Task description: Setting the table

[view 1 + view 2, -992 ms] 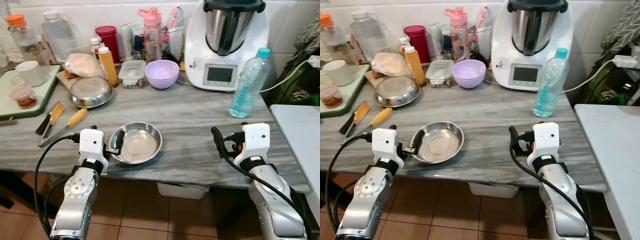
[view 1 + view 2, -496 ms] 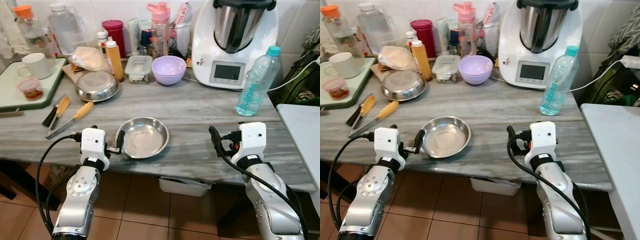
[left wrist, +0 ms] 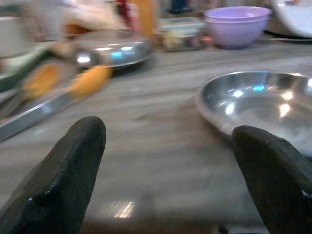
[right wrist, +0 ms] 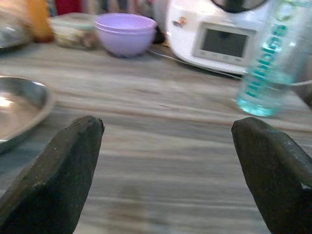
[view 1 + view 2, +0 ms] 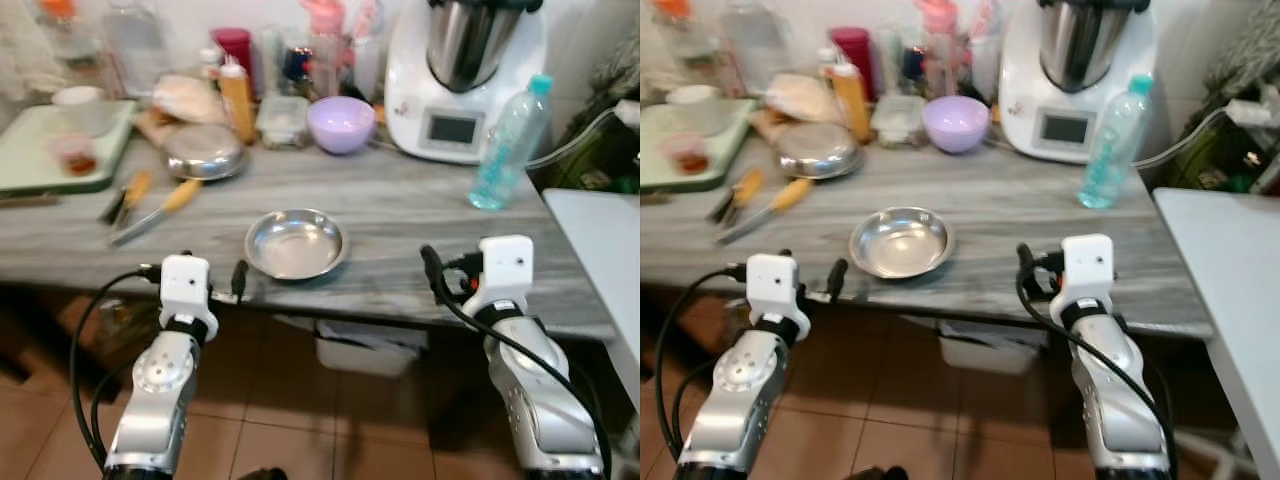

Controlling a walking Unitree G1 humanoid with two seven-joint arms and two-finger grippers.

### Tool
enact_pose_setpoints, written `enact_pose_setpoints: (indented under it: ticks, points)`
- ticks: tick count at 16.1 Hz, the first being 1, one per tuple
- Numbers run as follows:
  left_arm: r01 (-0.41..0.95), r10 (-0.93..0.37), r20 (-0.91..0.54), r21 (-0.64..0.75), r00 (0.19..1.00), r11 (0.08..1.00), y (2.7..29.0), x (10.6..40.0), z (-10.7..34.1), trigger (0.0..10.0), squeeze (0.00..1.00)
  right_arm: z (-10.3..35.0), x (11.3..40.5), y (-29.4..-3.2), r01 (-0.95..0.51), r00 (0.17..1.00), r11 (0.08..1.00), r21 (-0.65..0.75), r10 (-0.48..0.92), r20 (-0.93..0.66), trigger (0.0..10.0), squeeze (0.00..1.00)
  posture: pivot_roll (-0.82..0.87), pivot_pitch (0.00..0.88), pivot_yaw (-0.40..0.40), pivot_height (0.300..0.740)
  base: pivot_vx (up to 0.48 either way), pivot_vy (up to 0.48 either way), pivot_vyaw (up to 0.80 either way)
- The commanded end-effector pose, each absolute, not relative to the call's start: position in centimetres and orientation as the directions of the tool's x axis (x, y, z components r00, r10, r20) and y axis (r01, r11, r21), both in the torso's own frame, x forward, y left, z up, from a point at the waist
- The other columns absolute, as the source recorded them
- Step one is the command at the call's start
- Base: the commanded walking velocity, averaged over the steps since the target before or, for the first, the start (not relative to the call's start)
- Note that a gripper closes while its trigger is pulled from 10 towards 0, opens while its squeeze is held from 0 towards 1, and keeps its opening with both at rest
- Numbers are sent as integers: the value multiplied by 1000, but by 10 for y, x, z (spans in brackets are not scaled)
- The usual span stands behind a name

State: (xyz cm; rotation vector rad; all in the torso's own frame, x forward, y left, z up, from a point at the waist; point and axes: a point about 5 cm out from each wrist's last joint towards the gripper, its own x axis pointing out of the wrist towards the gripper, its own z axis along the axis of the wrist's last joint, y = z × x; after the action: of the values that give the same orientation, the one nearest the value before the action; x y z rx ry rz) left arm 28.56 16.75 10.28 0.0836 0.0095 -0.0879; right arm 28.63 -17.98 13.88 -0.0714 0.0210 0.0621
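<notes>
Grippers hang nearest, both off the front edge of the grey streaked stone counter (image 5: 400,215). The left gripper (image 3: 165,170) has its two black fingers spread wide and holds nothing; the right gripper (image 4: 168,170) is likewise wide open and empty. Just ahead of the left gripper and slightly toward the right one, the shallow round steel dish (image 5: 296,243) sits on the counter near its front edge, apart from both sets of fingers; in the left wrist view it lies beyond the fingertips, not between them. Farther out from the left gripper, and to its outer side, lie yellow-handled utensils (image 5: 165,203), blurred. Beyond those rests a second steel bowl (image 5: 203,152), turned upside down, with an orange squeeze bottle (image 5: 238,88) behind it and a green tray (image 5: 40,150) carrying a white mug (image 5: 82,108) further to the left. Ahead of the right gripper stands a clear blue-capped water bottle (image 5: 506,142). At the back, between the two arms, sit a lilac plastic bowl (image 5: 341,123) and a white kitchen machine with a steel jug (image 5: 463,70).
</notes>
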Motion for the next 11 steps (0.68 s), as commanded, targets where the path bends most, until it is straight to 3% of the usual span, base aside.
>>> enact_pose_setpoints:
  ticks: [1, 11]
  points:
    - [86, -84, -28, 93, 996, 992, 170, 284, 101, 10000, 0, 135, 287, -182, -42, 999, 998, -44, 40, -36, 10000, 0, -42, 0, 42, 740, -371, 0, 0]
    - [97, -91, -60, 102, 994, 990, 170, 288, 97, 10000, 0, 125, 288, -184, -21, 998, 1000, 14, 22, -58, 10000, 0, -43, 0, 51, 740, -376, 0, 0]
